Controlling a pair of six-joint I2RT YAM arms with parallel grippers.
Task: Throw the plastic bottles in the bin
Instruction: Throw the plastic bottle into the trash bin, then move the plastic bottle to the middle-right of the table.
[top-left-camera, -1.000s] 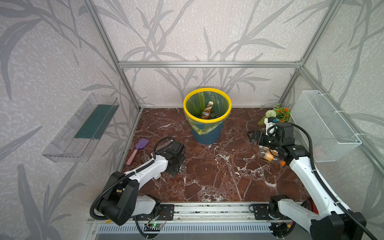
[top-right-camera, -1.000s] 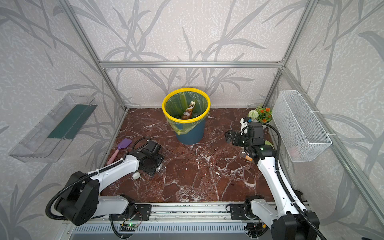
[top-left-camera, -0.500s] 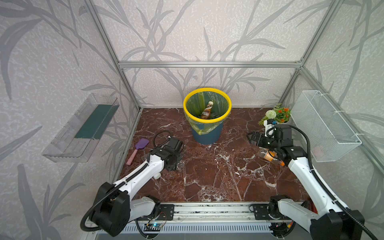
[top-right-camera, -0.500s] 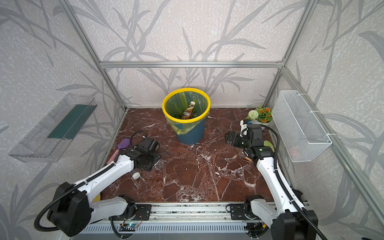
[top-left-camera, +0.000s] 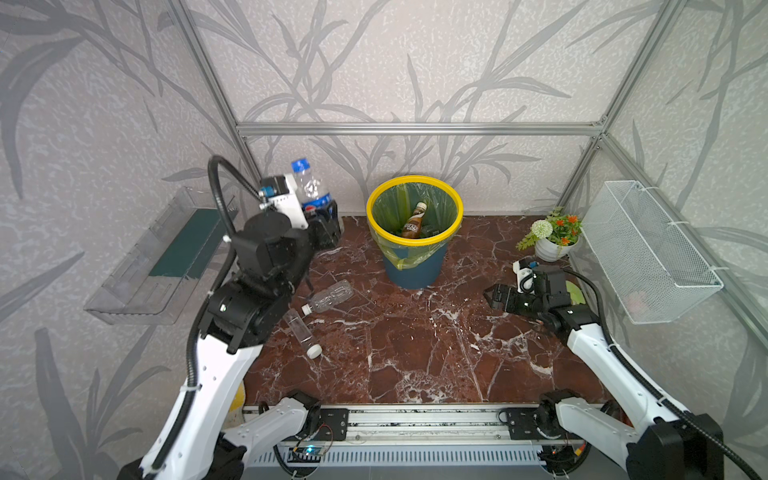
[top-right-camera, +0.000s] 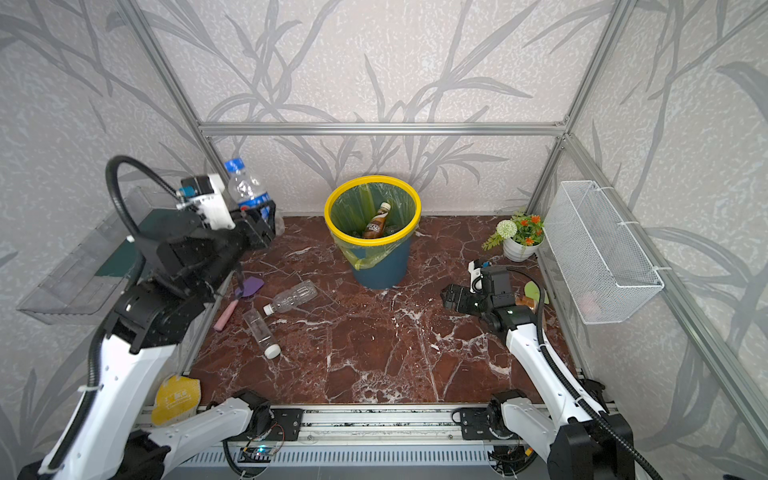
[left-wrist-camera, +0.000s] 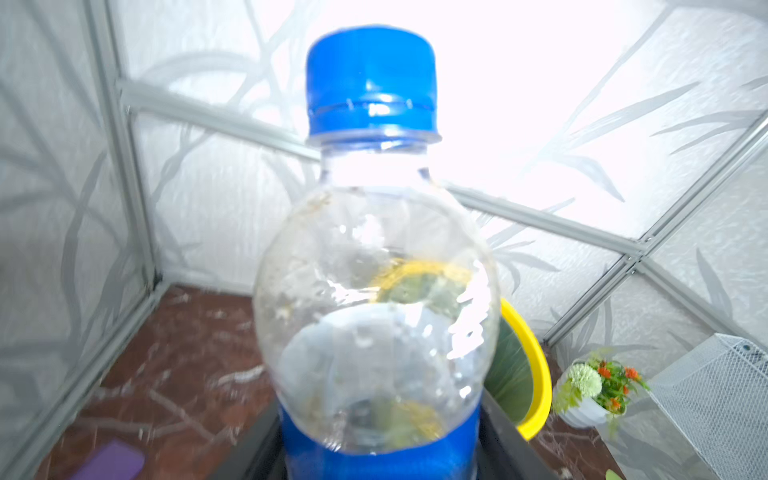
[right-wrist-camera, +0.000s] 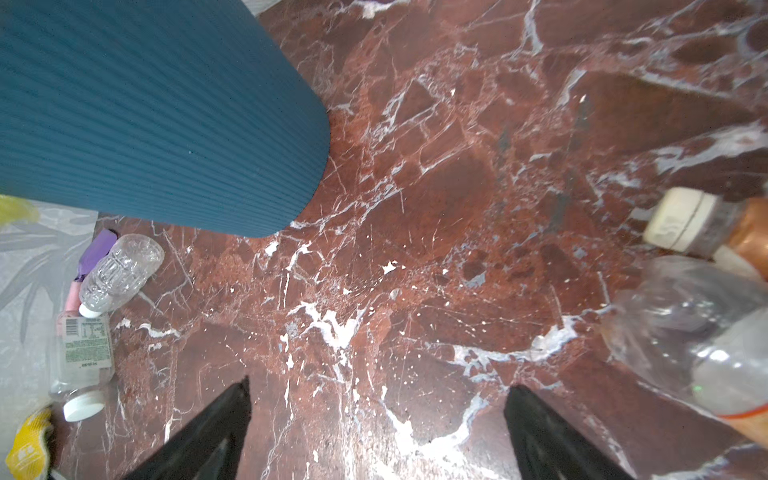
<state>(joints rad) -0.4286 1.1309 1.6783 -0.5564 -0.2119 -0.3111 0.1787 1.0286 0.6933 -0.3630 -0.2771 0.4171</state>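
Currently left gripper (top-left-camera: 319, 211) holds blue-capped bottle (top-left-camera: 306, 183) clamped, short of bin (top-left-camera: 415, 179): carry fully over its rim before release; right gripper (top-left-camera: 491, 297) stands spread, empty.

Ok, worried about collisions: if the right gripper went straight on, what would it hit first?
Probably the bare marble floor: the right gripper points down at it, the bin standing aside.

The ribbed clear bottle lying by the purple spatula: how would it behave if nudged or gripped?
The ribbed clear bottle looks empty, so probably light. Lying on its side on smooth marble, it would likely roll. Thin walls may dent.
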